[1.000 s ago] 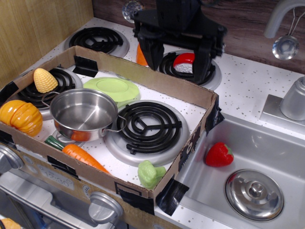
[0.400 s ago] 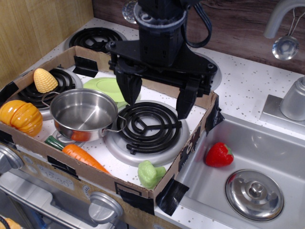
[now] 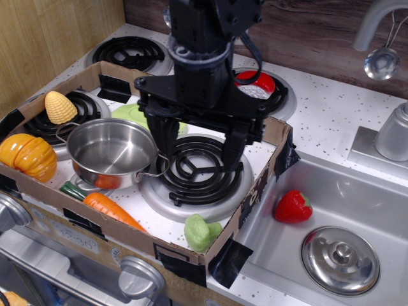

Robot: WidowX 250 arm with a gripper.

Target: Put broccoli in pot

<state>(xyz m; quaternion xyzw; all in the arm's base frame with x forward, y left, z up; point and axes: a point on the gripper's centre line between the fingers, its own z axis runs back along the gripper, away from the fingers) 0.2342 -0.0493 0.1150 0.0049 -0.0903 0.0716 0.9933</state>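
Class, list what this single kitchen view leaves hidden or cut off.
- Green plate: mostly hidden behind the gripper and pot.
- Red item on the back burner: partly hidden by the arm.
- Faucet: cut off by the top edge.
- Broccoli: stem hidden by the cardboard wall.

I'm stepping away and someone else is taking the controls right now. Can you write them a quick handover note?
Gripper: open, empty, hanging over the coil burner inside the cardboard tray.
Broccoli: lying in the tray's front right corner, untouched.
Pot: on the tray's left side, nothing visible inside it.
Done: nothing yet.
Left: reach the broccoli, grasp it, carry it left, drop it in the pot.
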